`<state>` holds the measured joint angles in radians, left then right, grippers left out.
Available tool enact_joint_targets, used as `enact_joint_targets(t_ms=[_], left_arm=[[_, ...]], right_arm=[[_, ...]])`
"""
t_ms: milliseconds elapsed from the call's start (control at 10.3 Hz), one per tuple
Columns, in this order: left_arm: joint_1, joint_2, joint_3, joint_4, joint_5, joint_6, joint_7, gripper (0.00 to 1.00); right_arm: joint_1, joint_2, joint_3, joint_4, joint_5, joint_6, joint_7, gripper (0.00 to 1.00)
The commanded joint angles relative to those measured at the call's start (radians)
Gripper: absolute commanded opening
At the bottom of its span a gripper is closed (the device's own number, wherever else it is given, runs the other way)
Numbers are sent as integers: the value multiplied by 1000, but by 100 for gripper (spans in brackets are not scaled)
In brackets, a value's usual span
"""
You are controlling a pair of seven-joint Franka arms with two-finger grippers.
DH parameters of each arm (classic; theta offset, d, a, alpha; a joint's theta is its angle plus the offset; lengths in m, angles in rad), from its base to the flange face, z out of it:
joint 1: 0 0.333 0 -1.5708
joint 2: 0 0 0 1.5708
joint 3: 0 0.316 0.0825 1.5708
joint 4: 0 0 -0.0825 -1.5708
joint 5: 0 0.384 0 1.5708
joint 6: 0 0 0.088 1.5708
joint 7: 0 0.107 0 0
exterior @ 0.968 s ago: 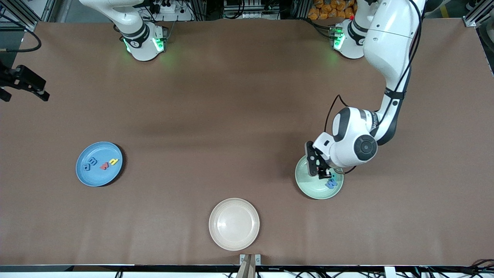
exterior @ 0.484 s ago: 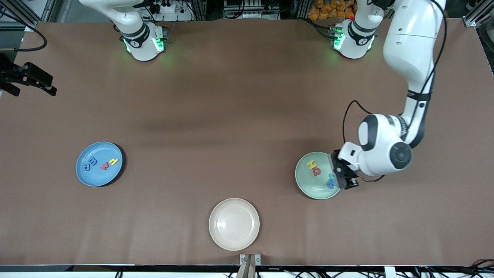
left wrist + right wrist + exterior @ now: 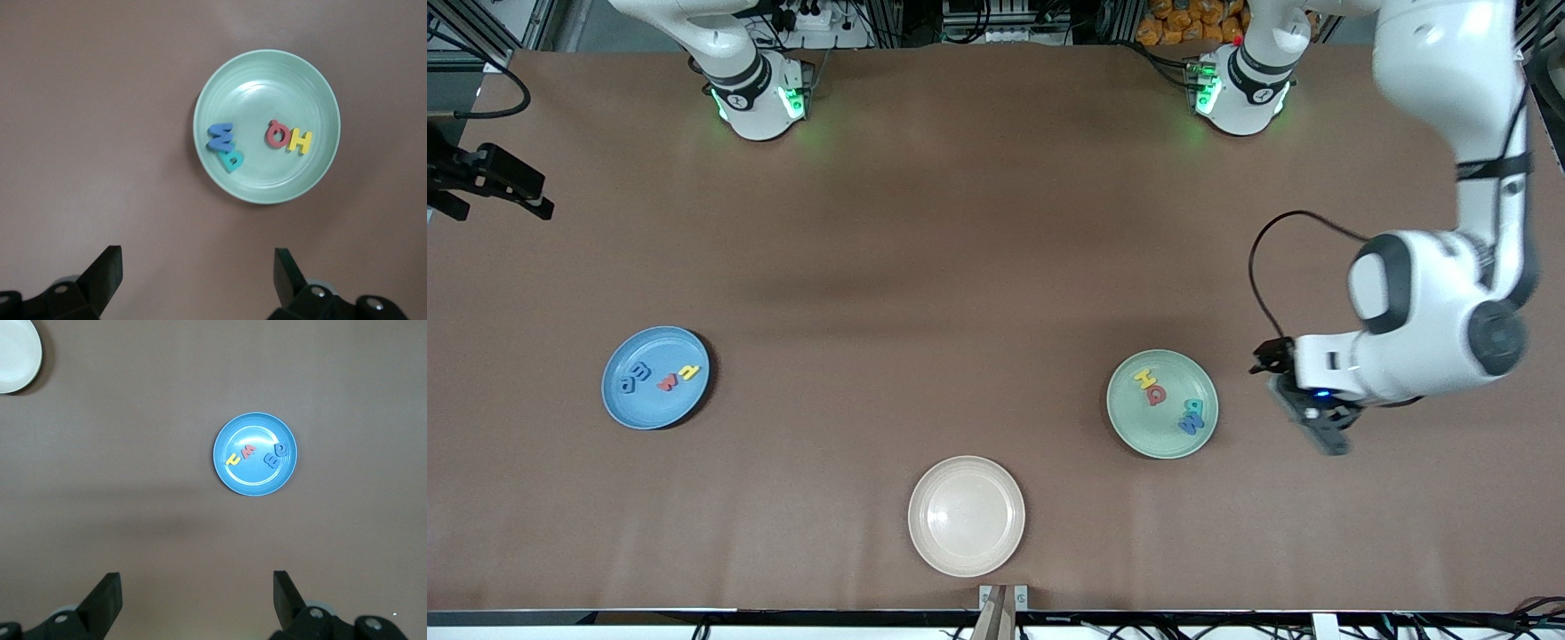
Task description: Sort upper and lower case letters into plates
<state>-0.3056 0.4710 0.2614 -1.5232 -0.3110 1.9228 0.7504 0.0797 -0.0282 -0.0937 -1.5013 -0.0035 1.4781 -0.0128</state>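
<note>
**Both Plates Loaded, Both Claws Empty**

Seemingly the sorting is done. The right gripper [image 3: 197,603], jaws wide and empty, hangs high above bare table near the round sky-blue matte plate [image 3: 655,378], which carries four small foam letters [image 3: 660,380]. The cream-white plate [image 3: 966,516] holds nothing. The pale mint green plate [image 3: 1162,404] carries four more letters [image 3: 1170,401] just beside the left gripper [image 3: 1307,418], which is spread open, empty, over bare table.

Brown table [image 3: 960,267], cream-white plate [image 3: 967,516] at its camera-side edge, seemingly bare, midway between the ends
</note>
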Motion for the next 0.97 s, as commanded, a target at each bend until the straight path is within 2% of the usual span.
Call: enact_joint_targets(t_ms=[0, 194, 290, 387, 484, 871], left_arm=[[-15, -142, 19, -26, 28, -131, -355, 100], [-10, -218, 19, -25, 113, -154, -572, 100], [-7, -232, 22, -23, 148, -159, -627, 100], [-6, -236, 62, -23, 189, -154, -729, 100], [-12, -244, 84, -6, 199, -154, -753, 100], [-7, -318, 81, 9, 199, -214, -754, 100]], right_arm=[[-8, 8, 6, 21, 14, -16, -15, 100], [-30, 8, 21, 19, 17, -19, -16, 100], [-78, 8, 82, 19, 16, -19, -15, 100], [-96, 8, 106, 19, 13, -19, -15, 100], [-97, 8, 106, 19, 11, -16, -15, 100], [-97, 8, 106, 19, 11, -16, -15, 100]])
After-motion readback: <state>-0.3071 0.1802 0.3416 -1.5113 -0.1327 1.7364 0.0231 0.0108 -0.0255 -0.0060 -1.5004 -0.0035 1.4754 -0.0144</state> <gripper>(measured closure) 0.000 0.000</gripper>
